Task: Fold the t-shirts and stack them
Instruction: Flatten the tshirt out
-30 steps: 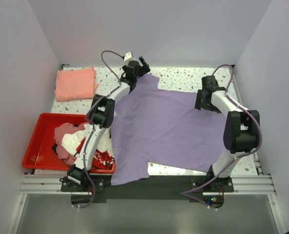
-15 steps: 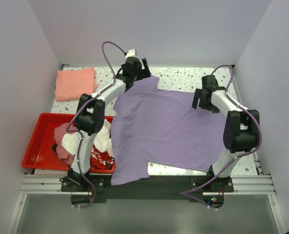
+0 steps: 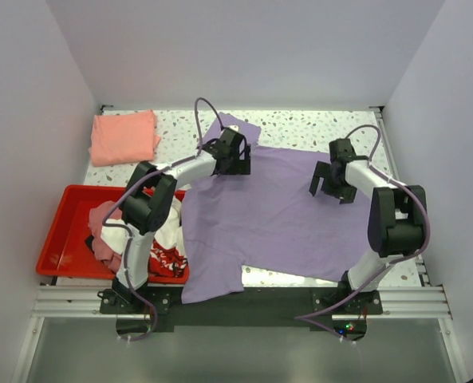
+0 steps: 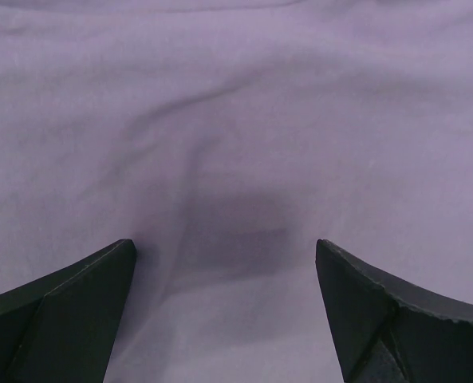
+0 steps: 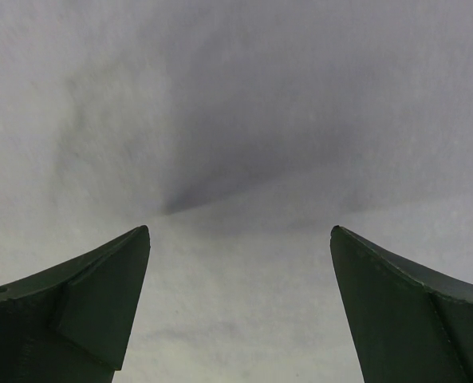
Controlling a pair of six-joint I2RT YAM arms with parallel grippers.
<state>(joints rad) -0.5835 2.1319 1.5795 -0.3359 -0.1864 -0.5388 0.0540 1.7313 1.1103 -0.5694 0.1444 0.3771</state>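
A lavender-purple t-shirt lies spread flat over the middle of the table, its near edge hanging over the front. My left gripper is open just above its far left part; the cloth fills the left wrist view between the two black fingers. My right gripper is open just above the shirt's far right part, with plain cloth between its fingers. A folded salmon-pink t-shirt lies at the far left. White, red-print and dusty pink shirts are heaped in the tray.
A red plastic tray sits at the left front beside the left arm. The speckled tabletop shows behind the purple shirt. Grey walls enclose the table on three sides.
Both grippers have moved toward me from the far edge and now hover over the purple shirt. The left sleeve still lies flat at the far edge.
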